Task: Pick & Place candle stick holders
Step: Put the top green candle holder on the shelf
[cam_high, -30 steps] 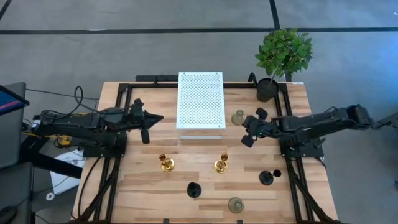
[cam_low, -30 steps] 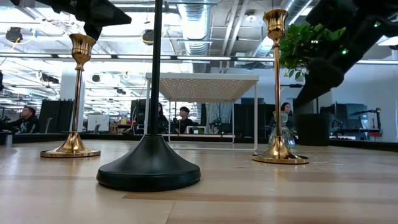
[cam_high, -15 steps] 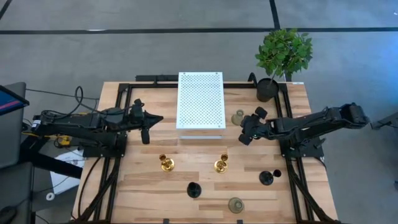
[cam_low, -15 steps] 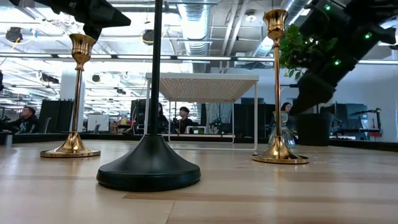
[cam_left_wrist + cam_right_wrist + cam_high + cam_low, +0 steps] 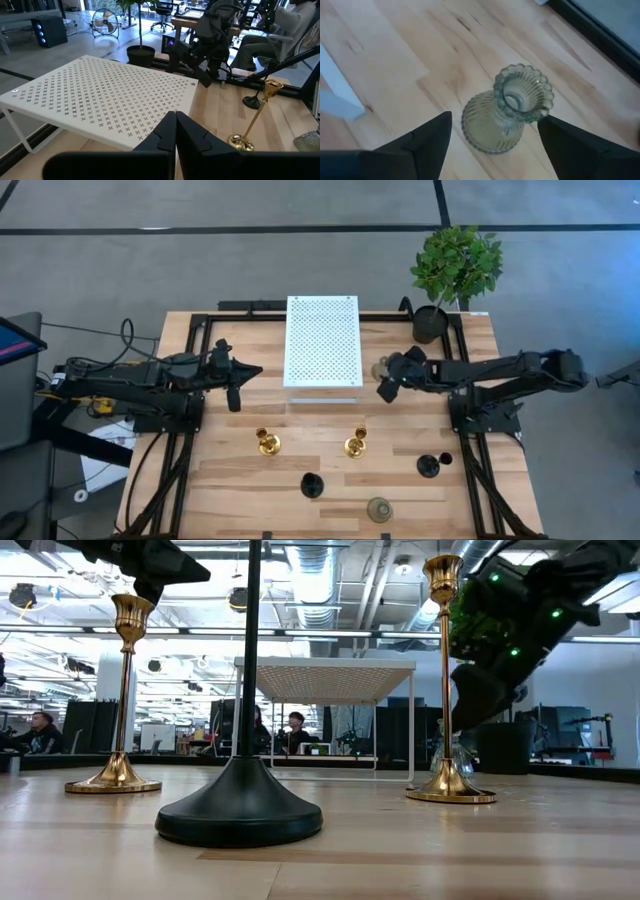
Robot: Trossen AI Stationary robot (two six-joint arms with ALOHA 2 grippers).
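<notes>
Hovering over a grey-green holder [image 5: 507, 115], right gripper [image 5: 390, 383] spread wide, bare wood showing on both sides of the base. White perforated shelf [image 5: 322, 340] just beside, plant pot [image 5: 431, 325] near. Open table [image 5: 300, 425] between shelf and two gold holders [image 5: 268, 442] [image 5: 355, 445].

Both arms are dark, near-black, chunky jointed segments bolted to black frame rails. The left arm [image 5: 150, 375] has black cables looping off its base at 9 o'clock. The right arm [image 5: 500, 370] shows little green lights on its wrist housing. Each has 2 matte black, wedge-shaped fingers [image 5: 420, 142].
</notes>
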